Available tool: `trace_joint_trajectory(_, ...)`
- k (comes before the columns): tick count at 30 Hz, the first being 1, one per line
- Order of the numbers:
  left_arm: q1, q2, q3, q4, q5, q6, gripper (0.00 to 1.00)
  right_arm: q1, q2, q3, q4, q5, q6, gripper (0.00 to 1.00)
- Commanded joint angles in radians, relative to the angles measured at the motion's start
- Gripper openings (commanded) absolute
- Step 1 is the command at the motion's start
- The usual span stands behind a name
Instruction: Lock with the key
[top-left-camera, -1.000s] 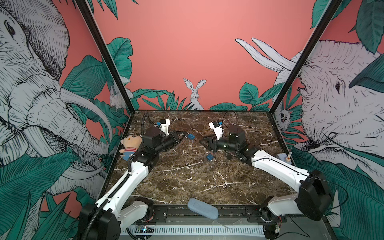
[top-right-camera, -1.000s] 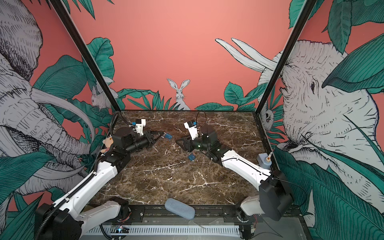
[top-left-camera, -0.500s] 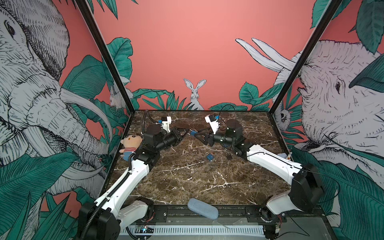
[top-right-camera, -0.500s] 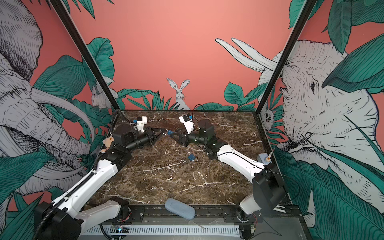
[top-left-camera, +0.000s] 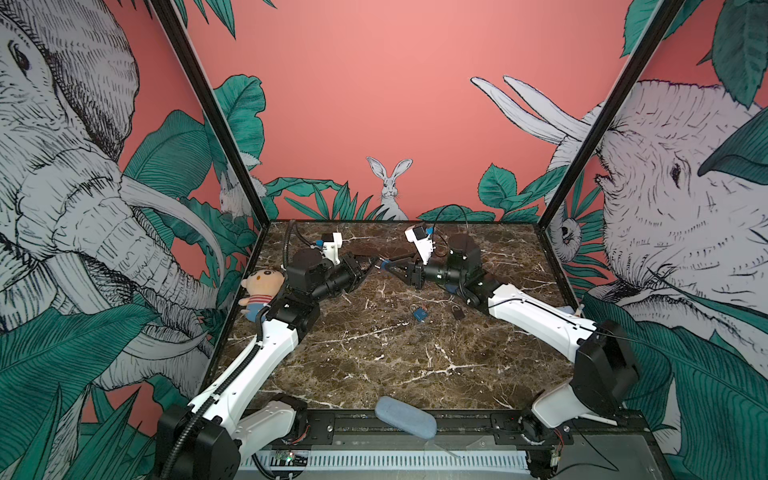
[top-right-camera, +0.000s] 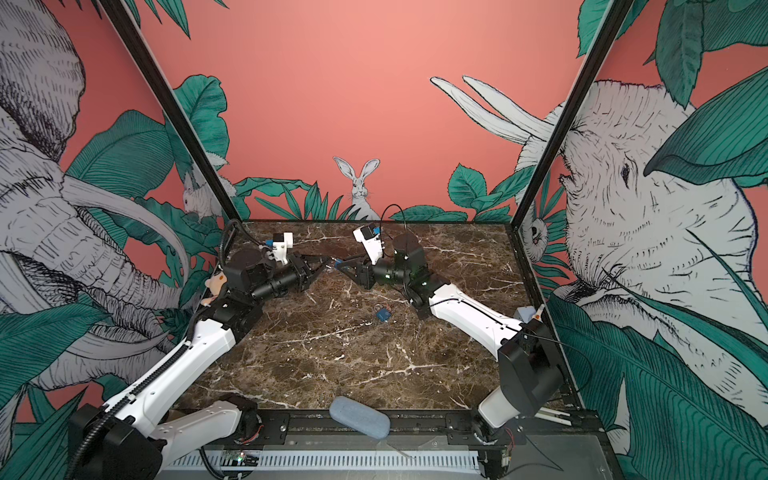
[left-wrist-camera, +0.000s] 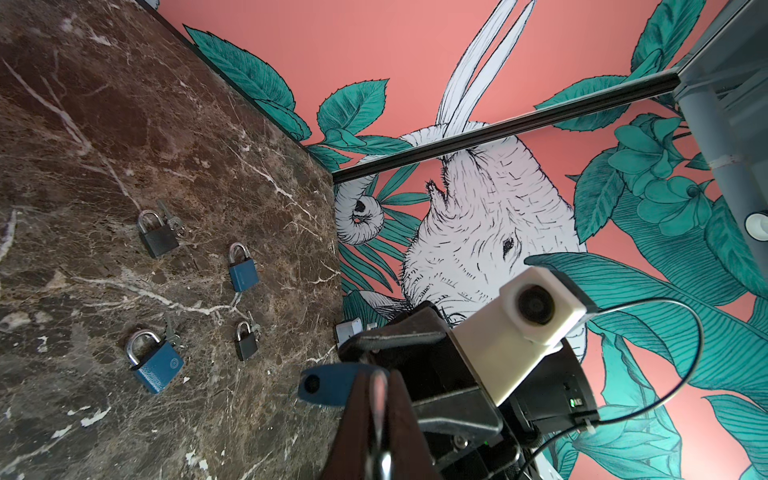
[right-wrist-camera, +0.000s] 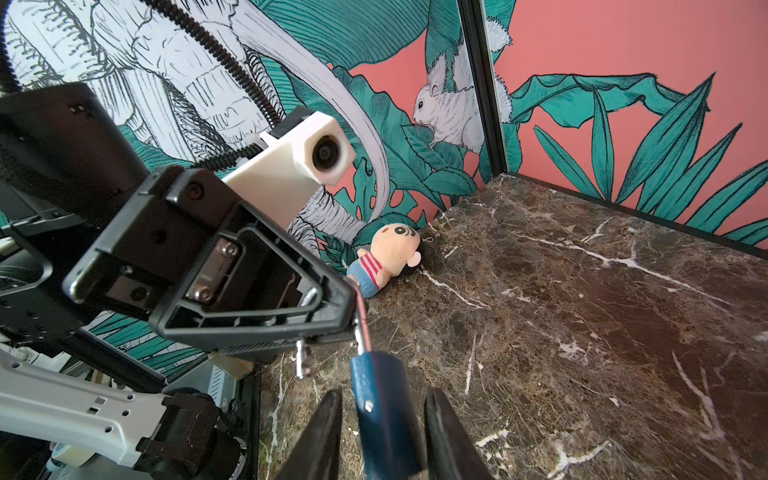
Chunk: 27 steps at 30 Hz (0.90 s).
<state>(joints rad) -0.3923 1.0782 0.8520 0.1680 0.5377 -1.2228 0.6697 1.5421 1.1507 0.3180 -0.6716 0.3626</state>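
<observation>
**Padlock (right-wrist-camera: 376, 374) held in the air**

The left pincer (left-wrist-camera: 377, 390) is pressed together on the padlock's metal bow. From its tip the blue body points lengthwise into the right pincer (right-wrist-camera: 383, 395), whose fingers (right-wrist-camera: 328, 419) stand spread at both sides, seemingly not touching. A metal piece (right-wrist-camera: 303, 361) hangs beside that tip; key or not, unclear.
</observation>
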Motion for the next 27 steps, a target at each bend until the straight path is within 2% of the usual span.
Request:
trace_joint_trajectory(1,-0.006,-0.021,0.036,0.087,0.011,-0.025,0.00,0.003,0.014,0.030,0.046,-0.024,0.002,0.36)
trace_joint_trajectory(9,-0.006,-0.020,0.030,0.097,0.010,-0.032,0.00,0.003,0.028,0.035,0.041,-0.025,0.001,0.30)
trace_joint_trajectory(21,-0.005,-0.021,0.019,0.104,0.013,-0.040,0.00,0.002,0.027,0.037,0.062,-0.029,0.015,0.29)
trace_joint_trajectory(24,-0.005,-0.021,0.015,0.105,0.013,-0.040,0.00,0.004,0.027,0.037,0.065,-0.032,0.018,0.19)
trace_joint_trajectory(27,-0.006,-0.020,0.011,0.101,0.010,-0.036,0.00,0.003,0.026,0.038,0.069,-0.036,0.027,0.04)
